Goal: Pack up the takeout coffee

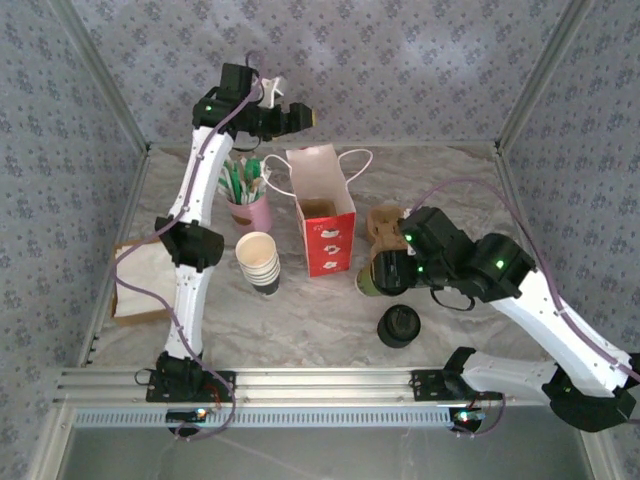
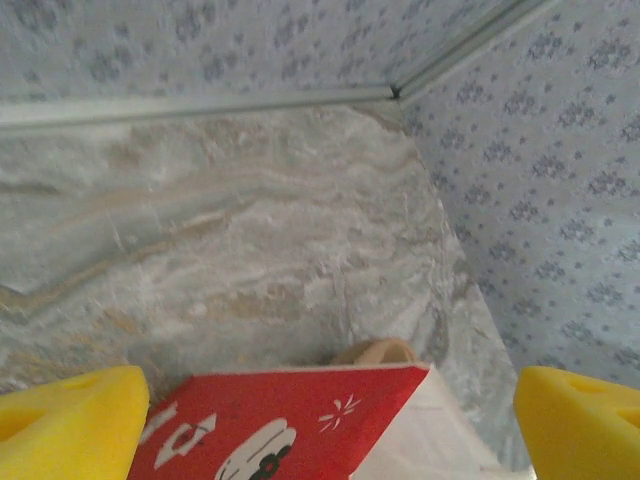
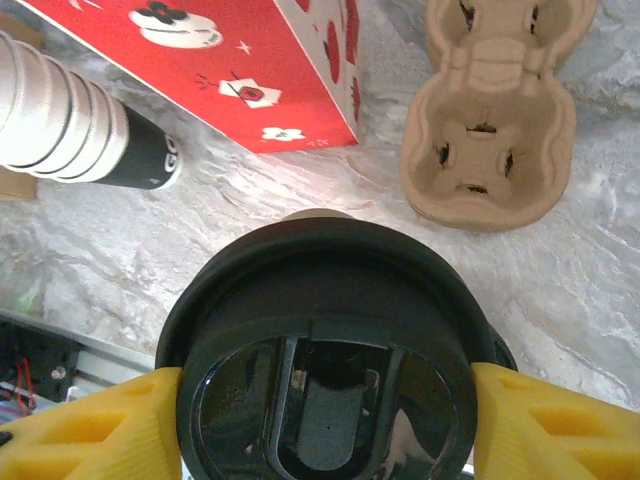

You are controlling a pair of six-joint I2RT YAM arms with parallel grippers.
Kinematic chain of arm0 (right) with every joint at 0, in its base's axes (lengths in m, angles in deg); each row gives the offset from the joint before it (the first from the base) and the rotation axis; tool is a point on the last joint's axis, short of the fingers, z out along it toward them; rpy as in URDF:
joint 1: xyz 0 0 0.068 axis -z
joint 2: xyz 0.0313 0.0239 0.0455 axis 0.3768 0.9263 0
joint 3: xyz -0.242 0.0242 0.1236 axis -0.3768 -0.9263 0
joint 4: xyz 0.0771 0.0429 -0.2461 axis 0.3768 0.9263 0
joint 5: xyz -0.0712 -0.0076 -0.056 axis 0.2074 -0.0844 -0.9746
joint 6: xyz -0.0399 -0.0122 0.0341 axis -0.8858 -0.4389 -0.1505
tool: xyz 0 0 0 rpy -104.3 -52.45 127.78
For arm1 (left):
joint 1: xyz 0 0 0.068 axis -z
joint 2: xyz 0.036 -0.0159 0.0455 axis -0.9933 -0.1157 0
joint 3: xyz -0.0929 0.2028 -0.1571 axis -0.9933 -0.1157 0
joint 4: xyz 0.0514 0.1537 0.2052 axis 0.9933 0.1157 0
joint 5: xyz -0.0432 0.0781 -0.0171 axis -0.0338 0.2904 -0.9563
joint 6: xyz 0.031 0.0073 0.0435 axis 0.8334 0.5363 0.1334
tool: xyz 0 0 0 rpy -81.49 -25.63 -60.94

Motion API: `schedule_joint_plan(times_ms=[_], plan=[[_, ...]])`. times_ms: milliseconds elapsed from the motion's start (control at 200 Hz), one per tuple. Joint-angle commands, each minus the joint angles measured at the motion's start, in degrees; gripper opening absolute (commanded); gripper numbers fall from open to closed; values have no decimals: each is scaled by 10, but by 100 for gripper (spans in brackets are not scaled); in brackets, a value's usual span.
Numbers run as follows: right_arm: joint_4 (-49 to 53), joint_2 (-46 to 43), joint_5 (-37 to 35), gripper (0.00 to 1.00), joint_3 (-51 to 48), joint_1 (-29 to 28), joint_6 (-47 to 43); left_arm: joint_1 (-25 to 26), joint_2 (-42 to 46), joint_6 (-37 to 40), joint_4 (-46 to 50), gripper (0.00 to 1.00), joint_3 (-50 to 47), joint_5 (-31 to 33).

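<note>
the right gripper point(image 3: 322, 430) is clamped on the takeout coffee point(image 3: 325, 330), a small green-sided paper cup with a round black plastic lid. its yellow foam fingers point(image 3: 90, 425) press on opposite sides of the lid rim, probably so the lid is pinned on while the cup is carried. in the top view the coffee sits just right of the tall red printed paper bag point(image 1: 325, 225) and in front of the moulded brown cardboard cup carrier point(image 1: 385, 222). i cannot tell whether it is off the marble-patterned table point(image 1: 320, 310).

the left gripper point(image 1: 300, 118) hangs over the back edge of the bag, jaws wide apart and holding nothing. it is likely there to steady or spread the bag's open mouth. the stack of white paper cups point(image 1: 258, 262) and the squat pile of black lids point(image 1: 398, 326) stand aside, so the way to the bag looks free.
</note>
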Motion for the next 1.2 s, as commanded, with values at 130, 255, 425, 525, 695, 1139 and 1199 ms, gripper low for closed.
schedule_joint_plan(times_ms=[130, 255, 425, 525, 695, 1139, 1199], plan=[[29, -7, 23, 65, 70, 7, -46, 25, 29, 3, 6, 95, -25, -93], [23, 1, 38, 65, 99, 8, -51, 41, 40, 32, 39, 95, -36, -89], [16, 15, 58, 65, 137, 9, -55, 56, 87, 47, 23, 95, -121, -84], [17, 21, 69, 65, 157, 10, -59, 63, 128, 44, -13, 95, -195, -82], [15, 24, 86, 65, 181, 10, -60, 71, 203, 33, -87, 96, -328, -82], [34, 66, 92, 65, 267, 14, -79, 118, 276, 15, -180, 96, -471, -100], [42, 72, 86, 65, 279, 14, -83, 124, 283, 12, -193, 96, -484, -105]])
